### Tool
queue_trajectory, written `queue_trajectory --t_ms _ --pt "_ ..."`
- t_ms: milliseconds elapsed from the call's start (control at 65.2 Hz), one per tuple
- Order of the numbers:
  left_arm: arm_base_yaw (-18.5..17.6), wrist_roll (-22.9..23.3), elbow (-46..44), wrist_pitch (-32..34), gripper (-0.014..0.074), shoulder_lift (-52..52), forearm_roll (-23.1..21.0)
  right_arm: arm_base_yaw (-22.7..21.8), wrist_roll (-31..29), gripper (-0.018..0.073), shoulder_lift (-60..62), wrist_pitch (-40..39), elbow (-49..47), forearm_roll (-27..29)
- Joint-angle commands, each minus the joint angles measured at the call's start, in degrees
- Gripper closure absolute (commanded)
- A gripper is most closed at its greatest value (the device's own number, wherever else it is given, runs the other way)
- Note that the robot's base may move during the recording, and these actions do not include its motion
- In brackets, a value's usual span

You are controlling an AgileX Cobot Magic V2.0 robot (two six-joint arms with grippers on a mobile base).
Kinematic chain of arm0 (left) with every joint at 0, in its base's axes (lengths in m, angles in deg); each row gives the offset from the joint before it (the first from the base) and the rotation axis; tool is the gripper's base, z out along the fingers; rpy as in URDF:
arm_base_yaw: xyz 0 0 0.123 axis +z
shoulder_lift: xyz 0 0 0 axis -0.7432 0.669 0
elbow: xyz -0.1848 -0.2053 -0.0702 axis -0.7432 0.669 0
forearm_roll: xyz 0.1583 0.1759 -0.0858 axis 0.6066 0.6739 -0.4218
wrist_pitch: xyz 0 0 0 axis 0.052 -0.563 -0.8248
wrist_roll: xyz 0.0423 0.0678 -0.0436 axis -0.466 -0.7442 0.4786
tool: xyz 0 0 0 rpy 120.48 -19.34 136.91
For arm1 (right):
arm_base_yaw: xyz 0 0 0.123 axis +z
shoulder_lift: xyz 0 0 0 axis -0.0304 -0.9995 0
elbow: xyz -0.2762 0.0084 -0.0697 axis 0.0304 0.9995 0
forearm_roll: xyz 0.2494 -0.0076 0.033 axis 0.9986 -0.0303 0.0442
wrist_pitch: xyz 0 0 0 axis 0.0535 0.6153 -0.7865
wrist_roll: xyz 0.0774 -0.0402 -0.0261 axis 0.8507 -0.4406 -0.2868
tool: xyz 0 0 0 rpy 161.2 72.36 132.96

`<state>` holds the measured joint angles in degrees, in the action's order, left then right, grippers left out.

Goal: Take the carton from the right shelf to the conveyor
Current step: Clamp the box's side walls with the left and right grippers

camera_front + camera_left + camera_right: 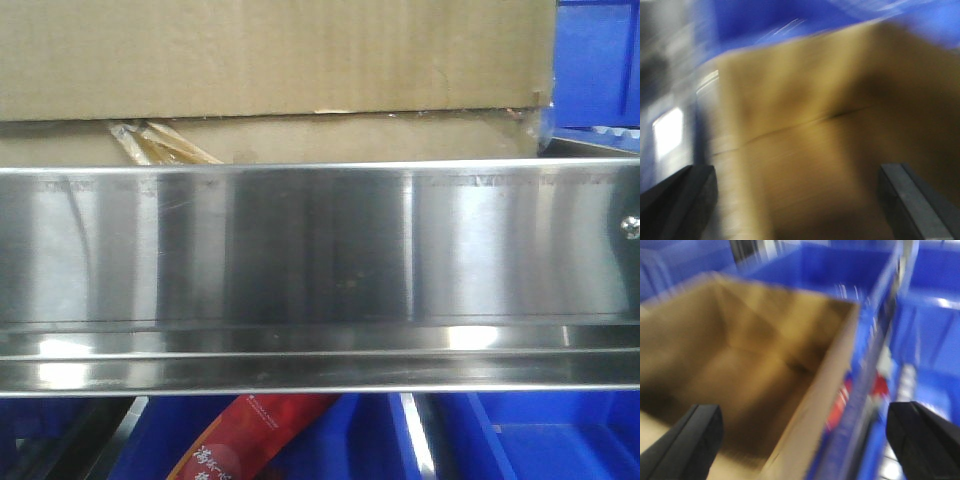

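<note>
Blurrily, left gripper (pixel 795 172) jaws spread wide, carton (pixel 270 60) at 12 o'clock; right gripper (pixel 805 412) wide too, blue bin (pixel 930 340) at 2 o'clock. Carton sits behind right shelf (pixel 300 240) rail.

Quick count from the front view: one carton (pixel 270 60) with one wad of tape (pixel 160 145) at its lower edge, one right shelf (pixel 320 360) with one steel rail (pixel 300 250) carrying a single screw (pixel 630 226), and one red packet (pixel 255 435) below it. Blue bins (pixel 595 60): one up beside the carton and at least two under the rail, can't pin down the exact number. The wrist views add two grippers, the left gripper (pixel 795 172) and the right gripper (pixel 805 412), with two dark fingers (pixel 685 200) each, but they're too blurry for counting bins.
</note>
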<state>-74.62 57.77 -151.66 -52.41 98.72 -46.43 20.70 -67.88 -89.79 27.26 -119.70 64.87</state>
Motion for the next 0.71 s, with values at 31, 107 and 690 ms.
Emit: queue_trajectory --t_ms 31,107,690 --pt "0.7 1.6 -7.4 -6.6 0.0051 4.3 1.8 0.5 3.2 0.0000 -8.1 7.5 -11.1 -5.1" --pt "3.3 1.6 -10.5 -8.0 0.0051 6.6 -0.7 1.6 5.7 0.0000 -12.9 10.9 -17.7 -9.2" --pt "13.9 -2.3 -11.2 -8.0 0.0051 18.8 -9.2 5.1 9.9 0.0000 -33.4 10.9 -25.0 -13.9"
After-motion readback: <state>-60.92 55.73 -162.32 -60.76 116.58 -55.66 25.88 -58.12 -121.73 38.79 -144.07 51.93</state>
